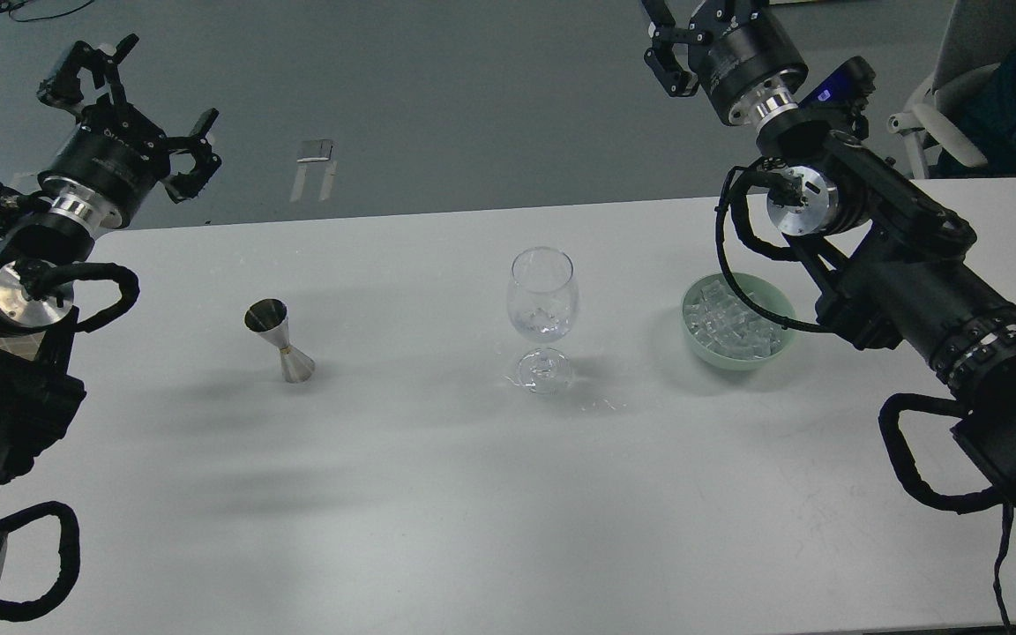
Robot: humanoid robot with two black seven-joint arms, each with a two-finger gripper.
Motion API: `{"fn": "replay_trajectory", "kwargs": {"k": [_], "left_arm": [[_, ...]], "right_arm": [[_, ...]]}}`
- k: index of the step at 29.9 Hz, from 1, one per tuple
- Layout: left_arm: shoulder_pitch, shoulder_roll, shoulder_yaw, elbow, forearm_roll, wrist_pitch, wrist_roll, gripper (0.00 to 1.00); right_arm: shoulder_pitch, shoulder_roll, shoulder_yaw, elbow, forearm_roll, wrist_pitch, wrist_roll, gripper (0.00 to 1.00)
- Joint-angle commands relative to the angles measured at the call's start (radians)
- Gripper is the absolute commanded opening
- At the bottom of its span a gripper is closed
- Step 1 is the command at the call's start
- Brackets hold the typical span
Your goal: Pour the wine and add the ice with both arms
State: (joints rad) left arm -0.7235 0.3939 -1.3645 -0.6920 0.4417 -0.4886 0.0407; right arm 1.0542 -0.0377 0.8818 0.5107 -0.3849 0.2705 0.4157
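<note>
White table [437, 494], steel jigger [279, 340] upright at left, clear wine glass [542, 309] in the middle, pale green bowl [780, 339] of ice [731, 326] at right, left gripper [133, 106] raised with fingers spread (holding nothing), right gripper [671, 44] cropped at the top edge.

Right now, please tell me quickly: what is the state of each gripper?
Left gripper: open, holding nothing, raised above the table's far edge.
Right gripper: partly out of view at the top; open, but whether it holds anything cannot be told.
</note>
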Motion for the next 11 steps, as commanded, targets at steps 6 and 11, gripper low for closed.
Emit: {"fn": "replay_trajectory", "kwargs": {"k": [6, 11], "left_arm": [[0.013, -0.009, 0.001, -0.014, -0.004, 0.000, 0.001, 0.99], [0.016, -0.003, -0.001, -0.014, -0.006, 0.000, -0.005, 0.99]], "right_arm": [[-0.003, 0.013, 0.000, -0.001, 0.000, 0.003, 0.002, 1.00], [-0.010, 0.013, 0.002, -0.003, 0.000, 0.001, 0.002, 1.00]]}}
